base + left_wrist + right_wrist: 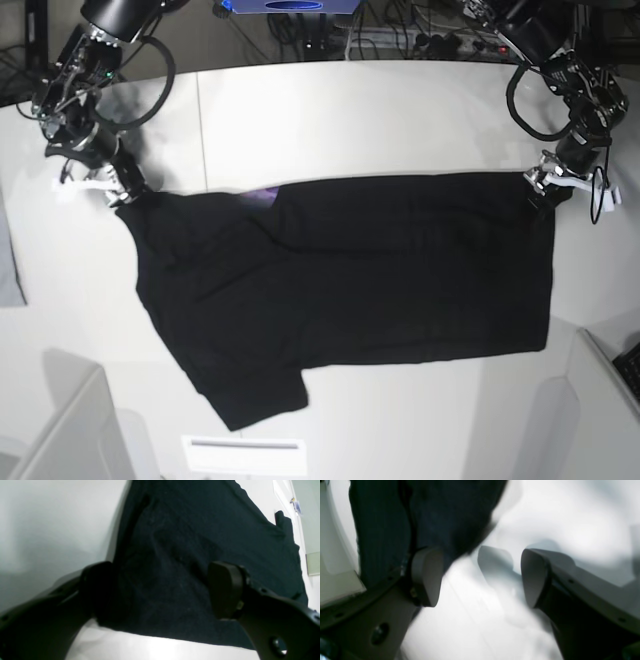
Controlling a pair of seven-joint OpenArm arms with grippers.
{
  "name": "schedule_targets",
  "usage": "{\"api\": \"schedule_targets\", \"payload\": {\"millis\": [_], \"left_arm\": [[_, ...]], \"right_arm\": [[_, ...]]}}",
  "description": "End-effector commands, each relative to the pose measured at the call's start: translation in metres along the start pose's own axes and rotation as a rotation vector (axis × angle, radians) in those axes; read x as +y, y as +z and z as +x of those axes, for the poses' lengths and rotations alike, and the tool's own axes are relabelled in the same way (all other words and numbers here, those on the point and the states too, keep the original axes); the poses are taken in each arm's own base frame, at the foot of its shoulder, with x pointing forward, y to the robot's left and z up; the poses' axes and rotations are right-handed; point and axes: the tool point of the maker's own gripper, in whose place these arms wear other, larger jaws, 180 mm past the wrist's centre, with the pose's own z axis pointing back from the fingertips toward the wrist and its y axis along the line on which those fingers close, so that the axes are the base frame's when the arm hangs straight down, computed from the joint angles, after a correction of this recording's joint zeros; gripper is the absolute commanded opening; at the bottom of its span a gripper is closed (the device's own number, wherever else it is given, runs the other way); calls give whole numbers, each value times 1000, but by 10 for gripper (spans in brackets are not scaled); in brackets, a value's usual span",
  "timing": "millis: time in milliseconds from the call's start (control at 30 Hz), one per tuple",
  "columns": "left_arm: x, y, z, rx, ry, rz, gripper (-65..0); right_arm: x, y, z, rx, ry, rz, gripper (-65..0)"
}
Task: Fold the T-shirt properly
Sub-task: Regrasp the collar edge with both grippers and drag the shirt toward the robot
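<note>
Left gripper [160, 590] (jaws spread) low over T-shirt [350, 270] corner; right gripper [480, 577] likewise.

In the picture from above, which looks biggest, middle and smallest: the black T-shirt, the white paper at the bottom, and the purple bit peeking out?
1. T-shirt, by far the biggest, spread across the table.
2. White paper, near the bottom edge.
3. Purple bit, just a sliver at the shirt's top edge.

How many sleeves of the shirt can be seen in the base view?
1. The shirt shows one sleeve sticking out at its lower front edge. The other may be folded under near the top edge by the right pincer; I cannot tell.
</note>
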Motion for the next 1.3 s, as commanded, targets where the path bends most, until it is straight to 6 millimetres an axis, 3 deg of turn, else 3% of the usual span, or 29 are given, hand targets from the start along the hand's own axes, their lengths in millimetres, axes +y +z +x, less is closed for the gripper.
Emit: {"api": "schedule_targets", "payload": {"millis": [0,200,467,733,833,1033,1100,1167,1267], "left_arm": [[-1,0,5,4,-17,8,-94],[5,-5,-1,20,34,24,-94],[3,-5,1,14,31,23,-95],[4,-5,-2,21,37,24,-109],[4,-6,-2,23,37,24,-230],[0,-9,-5,45,17,15,-650],[-7,-13,-8,80,-31,1,-650],[-10,-14,-7,98,-66,-5,-650],[-7,-12,-12,116,-73,2,-650]], "right_arm": [[5,1,15,-28,15,10,-198],[-4,-8,21,-14,-11,-6,-198],[15,-22,18,10,44,18,-200],[6,-28,19,-9,20,3,-299],[7,-28,20,-12,20,4,-366],[7,-28,27,-52,24,7,-504],[7,-28,28,-61,25,7,-555],[6,-27,31,-80,22,7,-650],[4,-26,33,-92,18,3,-650]]}}
